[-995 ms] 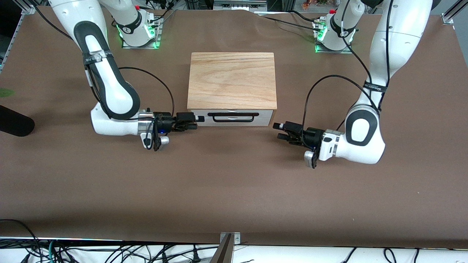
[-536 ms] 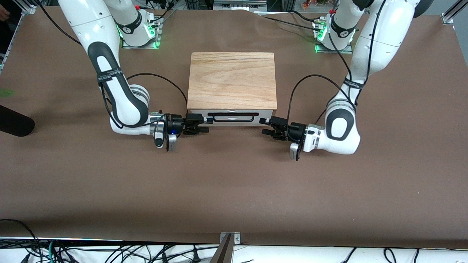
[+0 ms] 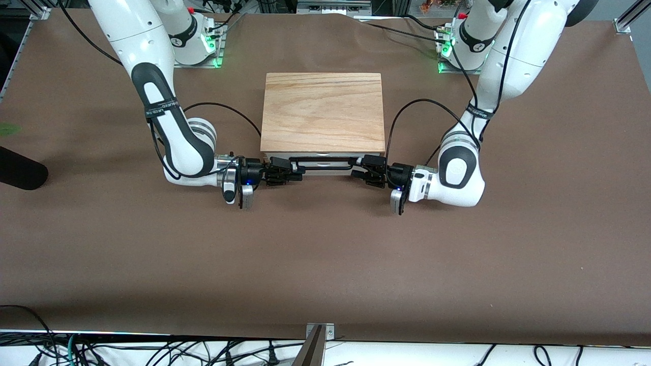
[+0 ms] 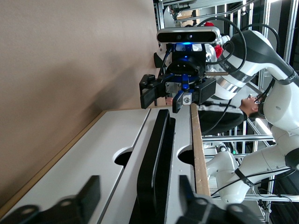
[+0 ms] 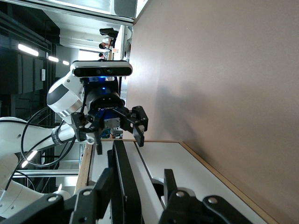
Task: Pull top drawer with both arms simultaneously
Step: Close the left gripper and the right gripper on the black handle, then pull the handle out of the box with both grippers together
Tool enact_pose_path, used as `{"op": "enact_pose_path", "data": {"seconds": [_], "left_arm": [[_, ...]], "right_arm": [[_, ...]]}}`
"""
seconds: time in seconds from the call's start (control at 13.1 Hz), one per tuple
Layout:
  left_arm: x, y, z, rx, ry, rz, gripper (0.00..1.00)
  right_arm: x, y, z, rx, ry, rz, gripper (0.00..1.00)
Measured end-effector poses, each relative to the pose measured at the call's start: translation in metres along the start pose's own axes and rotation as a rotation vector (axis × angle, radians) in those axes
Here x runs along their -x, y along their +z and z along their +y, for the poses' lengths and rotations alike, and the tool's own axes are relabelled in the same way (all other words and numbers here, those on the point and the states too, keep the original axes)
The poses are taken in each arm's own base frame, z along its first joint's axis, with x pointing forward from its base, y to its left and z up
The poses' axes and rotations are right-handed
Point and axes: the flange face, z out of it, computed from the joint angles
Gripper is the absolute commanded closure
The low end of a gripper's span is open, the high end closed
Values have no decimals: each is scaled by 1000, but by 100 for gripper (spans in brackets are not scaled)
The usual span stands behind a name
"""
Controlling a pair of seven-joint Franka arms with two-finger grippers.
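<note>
The top drawer (image 3: 322, 166) shows its white front panel under the light-wood cabinet (image 3: 322, 111), and it sits flush with the cabinet. Its black wire handle (image 3: 322, 160) runs along the front. My right gripper (image 3: 296, 172) is open at the handle's end toward the right arm. My left gripper (image 3: 358, 169) is open at the end toward the left arm. In the left wrist view the handle (image 4: 156, 154) runs between my left gripper's (image 4: 138, 200) spread fingers (image 4: 88, 196). In the right wrist view the handle (image 5: 122, 177) lies between my right gripper's (image 5: 135, 186) fingers (image 5: 170, 184), nearer one of them.
The brown table (image 3: 325, 254) stretches around the cabinet. A black rounded object (image 3: 20, 173) lies at the edge toward the right arm's end. Each wrist view shows the other arm's gripper facing it along the drawer front: the right gripper (image 4: 180, 91) and the left gripper (image 5: 114, 125).
Both arms have swung inward along the drawer front. Each gripper has moved from beside the cabinet to one end of the handle, fingers still apart.
</note>
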Motion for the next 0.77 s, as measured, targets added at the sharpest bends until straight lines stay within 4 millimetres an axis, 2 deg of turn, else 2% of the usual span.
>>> {"op": "enact_pose_path", "data": {"seconds": [0.15,0.31,0.54,0.77], "left_arm": [[2,1,-2,0,1,-2,83],[1,1,4,15,4,0,90],[1,1,4,15,-6,2,90],[1,1,4,15,-6,2,90]], "right_arm": [[2,2,-1,-20,-8,-13,55],[9,6,0,-52,2,-39,56],[16,7,5,-66,-3,-51,88],[17,5,7,-77,-14,-47,100]]}}
